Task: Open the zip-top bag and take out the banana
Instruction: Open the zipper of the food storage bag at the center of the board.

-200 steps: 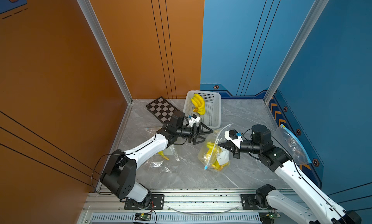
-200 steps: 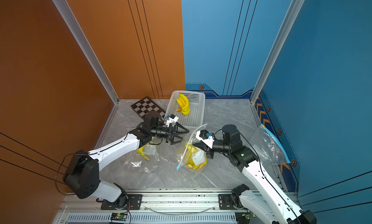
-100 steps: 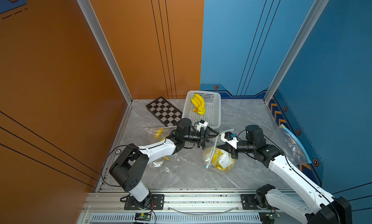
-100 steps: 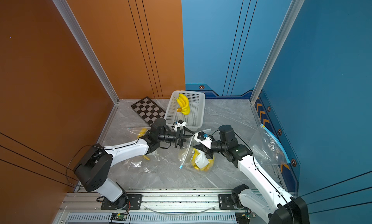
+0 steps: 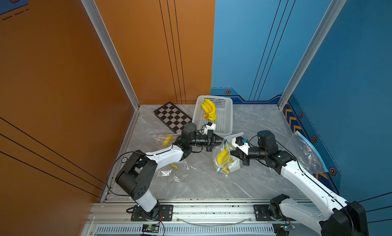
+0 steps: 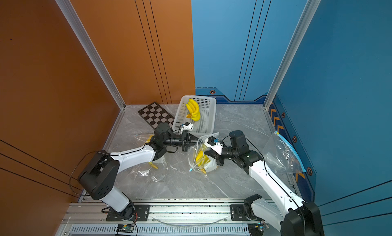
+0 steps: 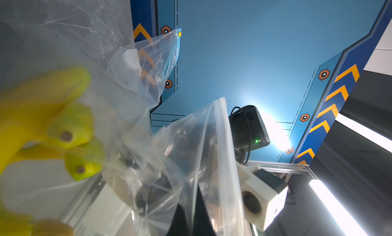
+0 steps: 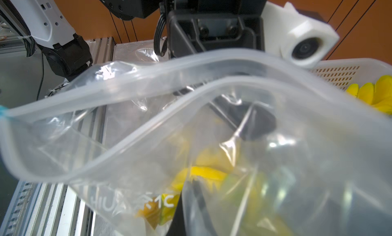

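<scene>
The clear zip-top bag (image 5: 225,160) (image 6: 198,160) lies mid-table between both arms, with the yellow banana (image 5: 222,156) (image 6: 199,156) bunch inside. My left gripper (image 5: 221,140) (image 6: 197,139) is shut on the bag's far rim. In the left wrist view the film (image 7: 212,150) runs pinched between the dark jaws (image 7: 196,203), and the banana (image 7: 53,118) shows beside them. My right gripper (image 5: 232,153) (image 6: 207,153) is shut on the near wall. In the right wrist view the bag's mouth (image 8: 148,80) gapes open above the banana (image 8: 203,173).
A white basket (image 5: 230,118) holding another banana bunch (image 5: 209,110) stands just behind the left gripper. A checkerboard (image 5: 172,117) lies at the back left. One more bag (image 5: 167,139) (image 5: 174,171) with bananas lies by the left arm, and another bag (image 5: 305,152) lies at the right wall.
My left gripper has swung right to the bag and shut on its rim. The right arm has moved left a little with the bag, and the mouth now gapes.
</scene>
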`<move>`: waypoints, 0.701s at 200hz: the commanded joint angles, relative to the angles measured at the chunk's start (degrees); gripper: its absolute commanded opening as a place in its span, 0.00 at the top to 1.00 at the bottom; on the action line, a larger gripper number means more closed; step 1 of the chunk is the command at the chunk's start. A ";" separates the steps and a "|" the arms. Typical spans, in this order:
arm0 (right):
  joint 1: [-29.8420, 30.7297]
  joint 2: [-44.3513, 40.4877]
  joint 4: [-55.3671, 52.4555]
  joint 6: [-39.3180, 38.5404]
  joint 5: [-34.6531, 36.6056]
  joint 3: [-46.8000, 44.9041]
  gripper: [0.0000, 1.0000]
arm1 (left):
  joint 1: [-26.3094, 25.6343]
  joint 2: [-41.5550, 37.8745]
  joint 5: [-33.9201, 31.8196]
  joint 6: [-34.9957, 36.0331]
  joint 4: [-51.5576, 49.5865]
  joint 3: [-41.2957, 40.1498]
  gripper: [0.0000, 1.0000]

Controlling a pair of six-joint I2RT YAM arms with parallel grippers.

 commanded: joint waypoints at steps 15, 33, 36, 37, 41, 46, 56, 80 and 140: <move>-3.13 -2.42 0.41 1.87 -0.68 -0.48 1.00 | 6.88 -5.57 2.77 1.99 1.38 -3.66 1.00; -3.33 -2.06 0.12 3.44 -2.37 -0.20 0.95 | 7.21 -5.35 4.16 1.66 1.24 -3.57 1.00; -3.26 -1.82 0.11 3.88 -2.59 -0.09 0.88 | 7.04 -5.21 4.12 1.76 1.07 -3.49 1.00; -3.25 -1.73 0.11 4.09 -2.63 0.00 0.86 | 6.97 -5.16 4.07 1.75 1.01 -3.41 1.00; -3.07 -1.43 0.15 5.04 -2.55 0.35 0.71 | 6.71 -4.99 3.64 1.88 0.87 -3.36 1.00; -2.80 -1.18 0.41 6.67 -1.97 0.86 0.53 | 6.35 -4.73 3.24 2.02 0.86 -3.10 1.00; -1.82 -1.33 2.27 13.11 1.83 2.24 0.00 | 5.56 -4.06 2.91 2.50 0.71 -2.31 1.00; -1.50 -4.24 -0.18 35.00 20.27 9.50 0.00 | 4.72 -2.94 1.93 3.46 0.16 -1.00 1.00; 11.32 4.49 -21.20 72.73 22.90 36.08 0.10 | 4.59 -1.60 2.17 5.49 -1.85 0.97 1.00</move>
